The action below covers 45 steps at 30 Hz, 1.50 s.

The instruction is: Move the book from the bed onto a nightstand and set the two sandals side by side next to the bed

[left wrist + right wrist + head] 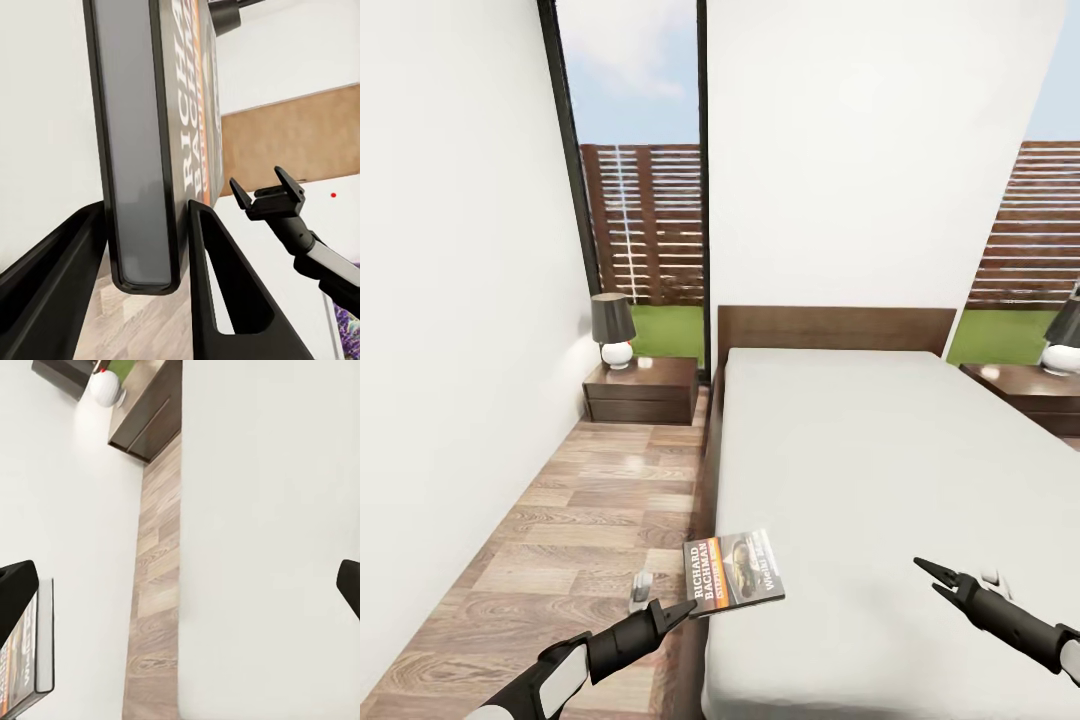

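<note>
Head view, left to right: a white wall (450,330), a strip of plank floor (590,510) running up to the left nightstand (642,390) with its lamp (614,330), then the bed (880,480). The left gripper (678,610) has its jaws clenched on the book (733,572) at the bed's near left edge; the left wrist view shows the book's edge (139,150) between both fingers. Over the mattress near the bed's near right corner, the right gripper (938,582) hangs with jaws released. A second nightstand (1025,392) stands beside the bed's far right corner.

A strip of wood-plank floor (157,585) runs between the off-white bed (75,495) and a white wall (270,510), toward a nightstand (146,420); the book (30,660) shows at one edge.
</note>
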Motion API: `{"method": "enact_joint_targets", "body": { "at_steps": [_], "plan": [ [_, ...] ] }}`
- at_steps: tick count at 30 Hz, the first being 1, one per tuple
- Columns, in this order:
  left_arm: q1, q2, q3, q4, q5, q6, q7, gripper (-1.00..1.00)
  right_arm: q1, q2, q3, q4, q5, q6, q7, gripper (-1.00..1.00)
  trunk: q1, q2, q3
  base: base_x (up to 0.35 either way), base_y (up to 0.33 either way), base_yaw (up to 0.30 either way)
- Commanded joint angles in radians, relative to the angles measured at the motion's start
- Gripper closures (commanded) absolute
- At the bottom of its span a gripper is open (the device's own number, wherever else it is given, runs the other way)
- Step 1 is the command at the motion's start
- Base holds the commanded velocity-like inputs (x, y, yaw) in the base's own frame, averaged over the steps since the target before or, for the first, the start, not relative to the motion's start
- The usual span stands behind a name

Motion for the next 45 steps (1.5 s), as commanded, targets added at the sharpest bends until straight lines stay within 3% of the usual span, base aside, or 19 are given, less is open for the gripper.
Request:
{"method": "enact_joint_targets", "body": {
  "at_steps": [1, 5, 6, 8, 24, 43, 45],
  "plan": [
    [-0.001, 0.001, -0.006, 0.000, 0.011, 0.010, -0.001, 1.00, -0.001, -0.001, 0.007, 0.000, -0.010, 0.008, 0.002, -1.00, 0.000, -0.001, -0.001, 0.000, 0.000, 0.000],
    [-0.001, 0.001, -0.006, 0.000, 0.011, 0.010, -0.001, 1.00, -0.001, 0.000, 0.007, 0.001, -0.009, 0.005, 0.003, -1.00, 0.000, -0.001, -0.001, 0.000, 0.000, 0.000],
    [-0.001, 0.001, -0.007, 0.000, 0.011, 0.010, -0.001, 1.00, -0.001, 0.001, 0.007, 0.001, -0.009, -0.062, 0.004, -1.00, 0.000, -0.001, -0.001, 0.000, 0.000, 0.000],
    [-0.001, 0.001, -0.006, 0.000, 0.011, 0.010, -0.001, 1.00, 0.000, 0.001, 0.007, 0.001, -0.009, -0.082, 0.004, -1.00, 0.000, -0.001, -0.001, 0.000, 0.000, 0.000],
    [-0.001, 0.001, -0.005, 0.000, 0.011, 0.011, 0.001, 1.00, 0.001, 0.001, 0.007, 0.002, -0.009, -0.093, 0.003, -1.00, 0.000, -0.001, -0.001, 0.000, 0.000, 0.000],
    [-0.001, 0.002, -0.007, -0.001, 0.009, 0.007, -0.003, 1.00, 0.007, 0.001, 0.007, 0.008, -0.008, -0.096, 0.002, -1.00, -0.073, 0.132, 0.058, 0.000, 0.000, 0.000],
    [0.001, 0.019, -0.009, 0.001, 0.008, -0.014, -0.003, 1.00, 0.008, 0.001, 0.007, 0.036, -0.008, -0.100, 0.000, -1.00, -0.081, 0.146, 0.065, 0.000, 0.000, 0.000]
  ]
}}
